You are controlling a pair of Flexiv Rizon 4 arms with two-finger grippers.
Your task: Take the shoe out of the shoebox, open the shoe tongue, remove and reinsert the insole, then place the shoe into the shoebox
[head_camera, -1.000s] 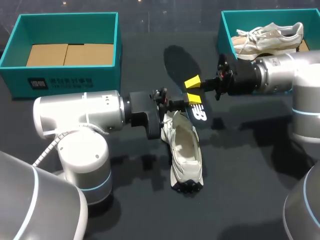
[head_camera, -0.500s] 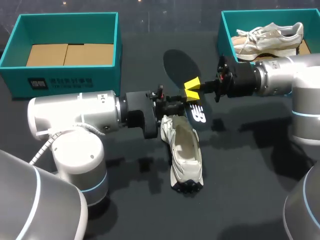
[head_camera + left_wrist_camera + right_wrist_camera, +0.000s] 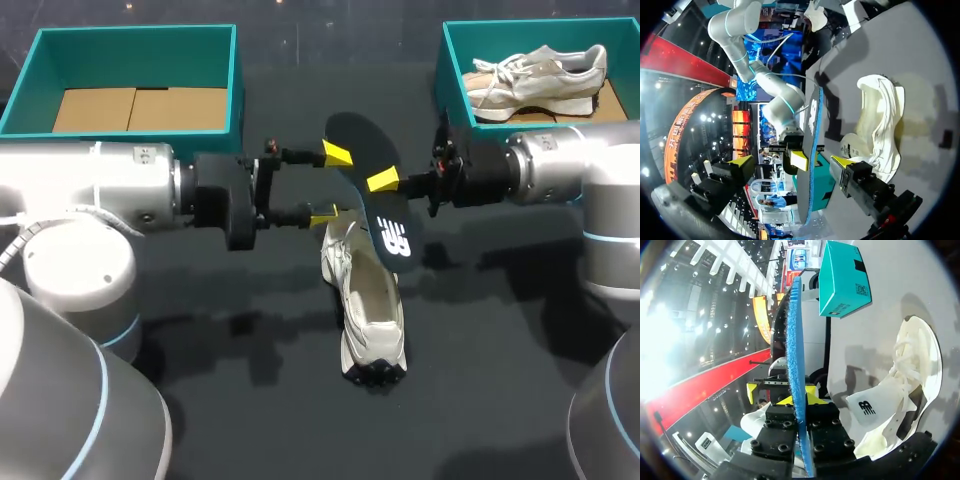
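A black insole (image 3: pixel 372 178) with a blue underside is held on edge above the table, my right gripper (image 3: pixel 385 181) shut on its middle. Its printed end hangs over the heel opening of the white shoe (image 3: pixel 372 305), which lies on the dark table. My left gripper (image 3: pixel 330 184) stands open just left of the insole, fingers wide apart and touching nothing. The left wrist view has the insole (image 3: pixel 811 145) edge-on ahead of that gripper (image 3: pixel 792 164), with the shoe (image 3: pixel 881 125) beside it. From the right wrist, the insole (image 3: pixel 795 360) is clamped in the gripper (image 3: pixel 799 400), the shoe (image 3: pixel 907 390) below.
A teal shoebox (image 3: pixel 40 130) with a cardboard floor stands at the back left. Another teal shoebox (image 3: pixel 447 60) at the back right holds a second pale shoe (image 3: pixel 540 72). Bare dark table lies in front of the white shoe.
My left gripper has opened, let go of the insole and drawn back to the left. The right gripper keeps the insole, which stays about as high over the shoe.
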